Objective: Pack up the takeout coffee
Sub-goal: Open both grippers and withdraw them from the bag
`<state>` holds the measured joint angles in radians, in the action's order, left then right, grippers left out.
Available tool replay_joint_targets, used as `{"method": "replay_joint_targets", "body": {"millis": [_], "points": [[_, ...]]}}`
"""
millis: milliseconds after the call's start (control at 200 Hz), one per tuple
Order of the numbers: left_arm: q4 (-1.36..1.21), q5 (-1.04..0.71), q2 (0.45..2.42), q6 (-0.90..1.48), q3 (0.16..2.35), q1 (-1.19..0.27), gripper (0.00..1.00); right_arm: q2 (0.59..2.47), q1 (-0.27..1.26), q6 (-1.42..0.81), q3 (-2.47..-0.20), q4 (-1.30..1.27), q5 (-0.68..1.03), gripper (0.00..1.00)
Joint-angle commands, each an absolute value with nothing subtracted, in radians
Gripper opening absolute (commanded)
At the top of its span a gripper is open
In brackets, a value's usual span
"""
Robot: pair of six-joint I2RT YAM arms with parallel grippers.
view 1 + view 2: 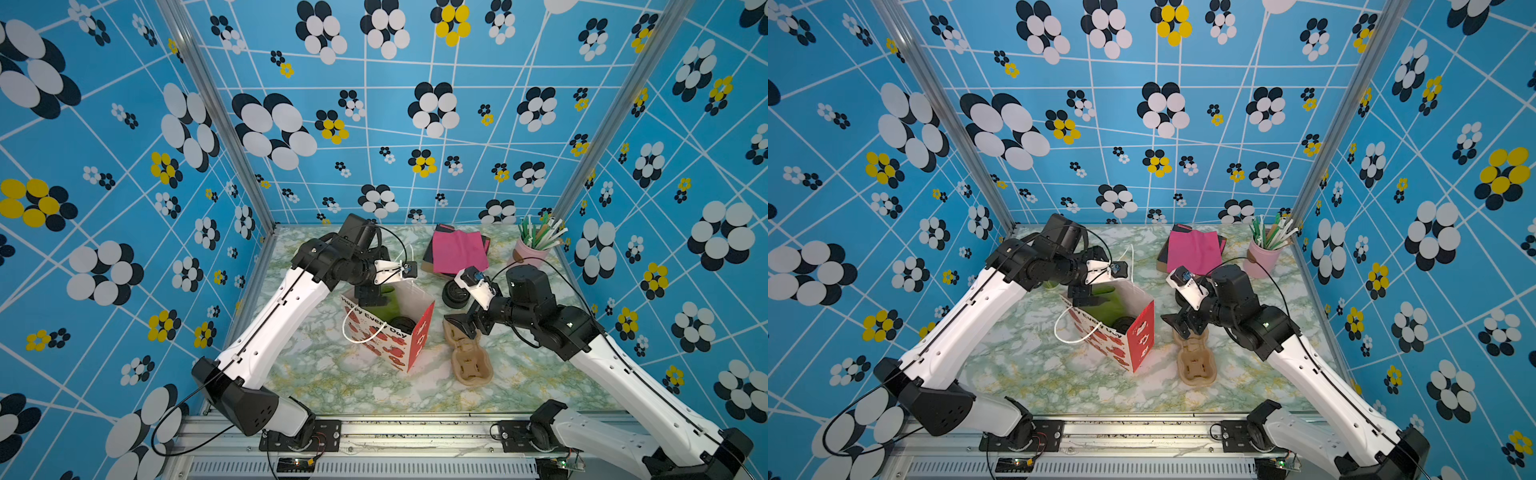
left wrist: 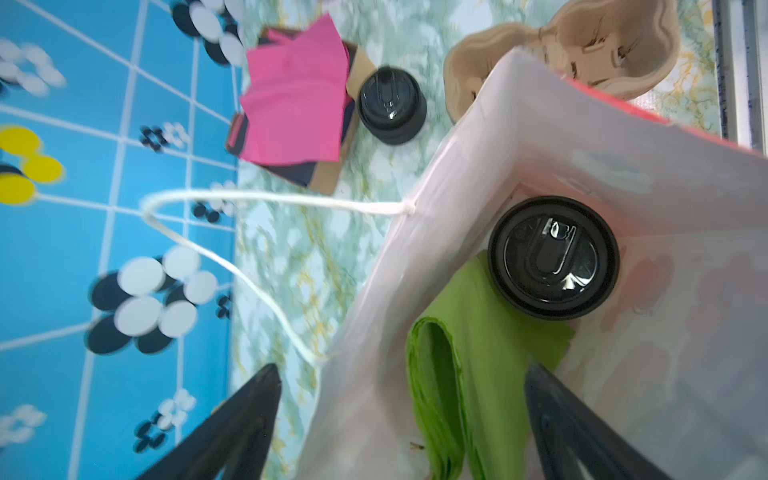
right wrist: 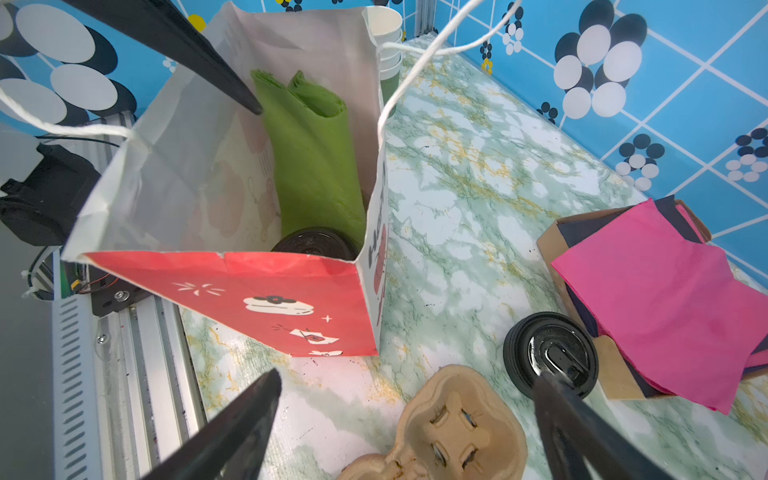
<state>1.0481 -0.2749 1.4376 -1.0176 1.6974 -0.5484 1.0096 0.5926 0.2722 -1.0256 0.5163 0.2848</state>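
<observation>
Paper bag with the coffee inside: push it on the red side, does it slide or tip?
Paper bag: thin, creased walls, likely to buckle if pushed near the rim. Takeout coffee sits deep by the red wall, so a low push probably slides it; a high one may tip it. Rope handle looks floppy, might snag.

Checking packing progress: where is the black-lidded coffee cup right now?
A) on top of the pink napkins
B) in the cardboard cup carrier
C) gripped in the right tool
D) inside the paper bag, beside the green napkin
D: the takeout coffee, seen by its black lid, sits inside the paper bag next to the green napkin.
</observation>
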Motion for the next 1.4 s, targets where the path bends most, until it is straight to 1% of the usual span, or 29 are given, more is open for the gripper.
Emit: {"method": "replay_joint_targets", "body": {"millis": [0,95,220,300,400,520,590,640,760,885,1119,1394], "points": [[0.911,-0.383,1.335,-0.942,1.703,-0.523,0.99,0.987,0.591,0.268,-1.04,0.539,0.271,0.98],[0.767,-0.417,1.247,-0.848,1.659,-0.498,0.99,0.979,0.592,0.261,-1.039,0.523,0.261,0.98],[0.574,-0.437,1.149,-0.617,1.599,-0.432,0.99,0.968,0.591,0.226,-1.031,0.462,0.21,0.99],[0.501,-0.393,1.108,-0.457,1.576,-0.373,0.99,0.966,0.592,0.193,-1.032,0.417,0.149,0.99],[0.451,-0.296,1.05,-0.305,1.52,-0.285,0.99,0.977,0.59,0.147,-1.035,0.362,0.034,0.99],[0.421,-0.193,0.992,-0.158,1.416,-0.156,0.99,1.006,0.587,0.104,-1.033,0.322,-0.171,0.99],[0.403,-0.186,0.968,-0.066,1.343,-0.062,0.99,1.04,0.574,0.086,-1.046,0.332,-0.264,0.99],[0.377,-0.194,0.952,-0.001,1.277,-0.002,0.99,1.067,0.553,0.061,-1.056,0.352,-0.301,0.99],[0.293,-0.212,0.923,0.138,1.101,0.115,0.99,1.105,0.452,-0.03,-1.033,0.368,-0.287,0.99],[0.201,-0.2,0.91,0.225,0.93,0.174,0.99,1.117,0.366,-0.069,-0.955,0.348,-0.277,0.99],[-0.026,-0.138,0.919,0.249,0.665,0.19,0.99,1.094,0.286,-0.037,-0.785,0.241,-0.259,0.99],[-0.307,-0.043,1.012,0.268,0.466,0.194,0.99,1.146,0.167,0.0,-0.638,0.05,-0.25,0.99]]}}
